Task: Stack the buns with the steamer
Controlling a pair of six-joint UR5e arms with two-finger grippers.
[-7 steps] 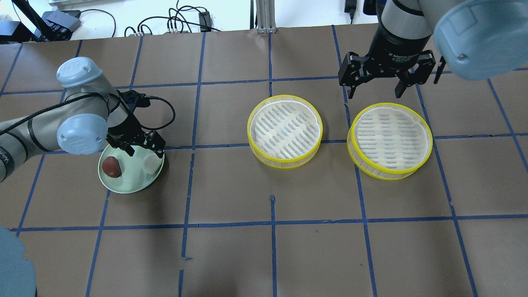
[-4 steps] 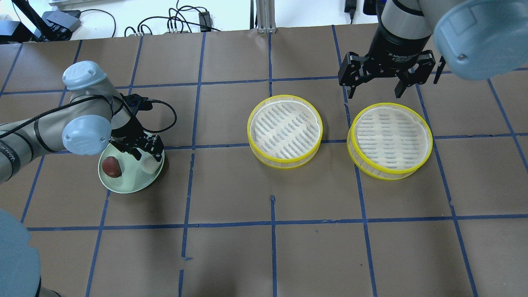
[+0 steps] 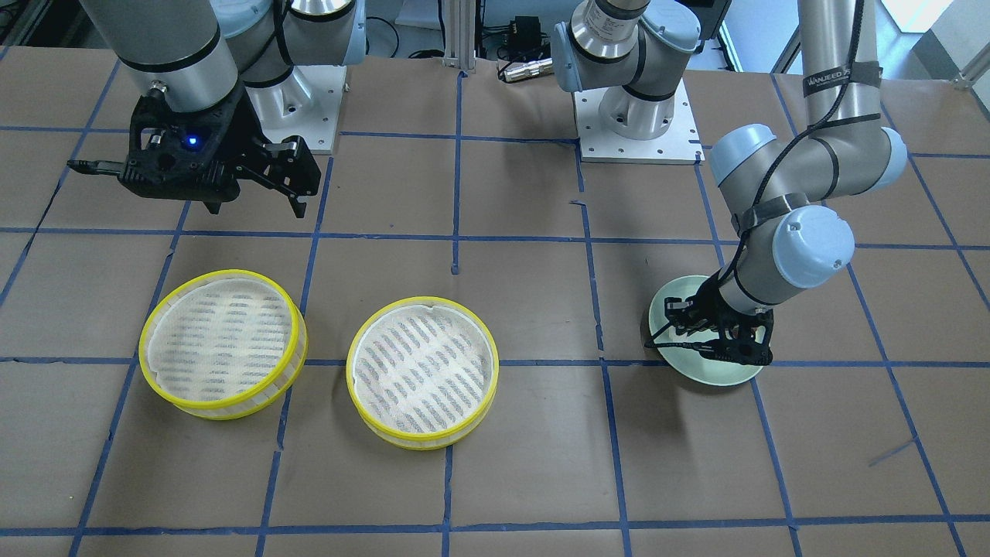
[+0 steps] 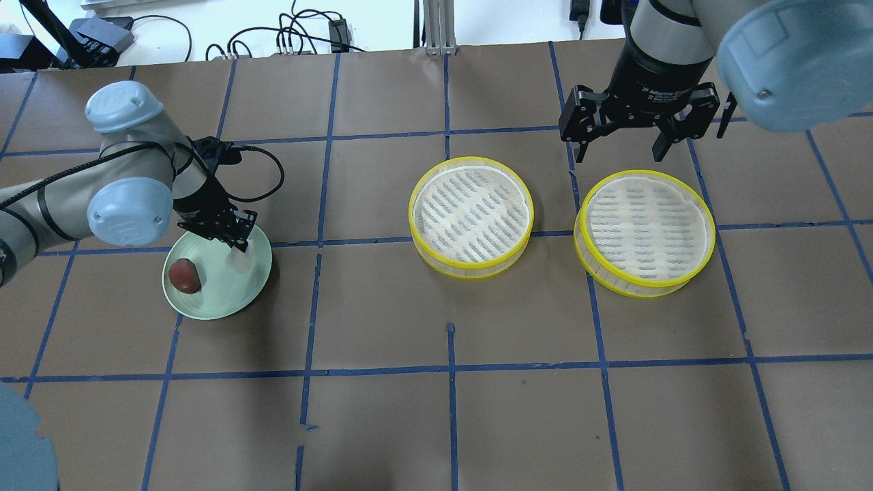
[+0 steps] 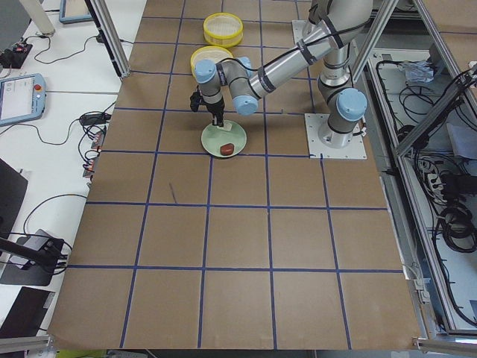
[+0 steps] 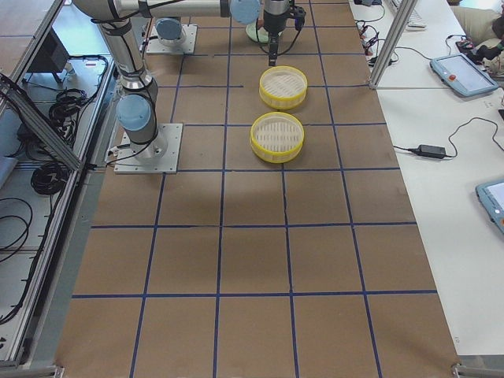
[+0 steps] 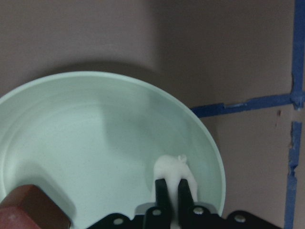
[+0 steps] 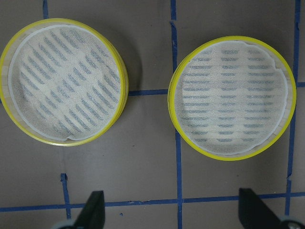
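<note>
While the white bun (image 7: 172,169) is pinched by the left fingers (image 7: 162,191) near the 2 o'clock rim of the plate (image 4: 218,303), only a narrow part of it appears to be held, so it could be squeezed out or dropped once lifted. Should the plate be dragged along, the reddish-brown bun (image 4: 184,276), lying at 9 o'clock on it, might be rolled onto the surface (image 4: 450,423). The right fingers (image 4: 580,143) are spread wide at 12 o'clock of the right-hand steamer (image 4: 644,232), and a carry toward the middle steamer (image 4: 470,218) could be crowded by them

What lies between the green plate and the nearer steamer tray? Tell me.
Nothing but bare table paper crossed by blue tape, per the overhead view.
</note>
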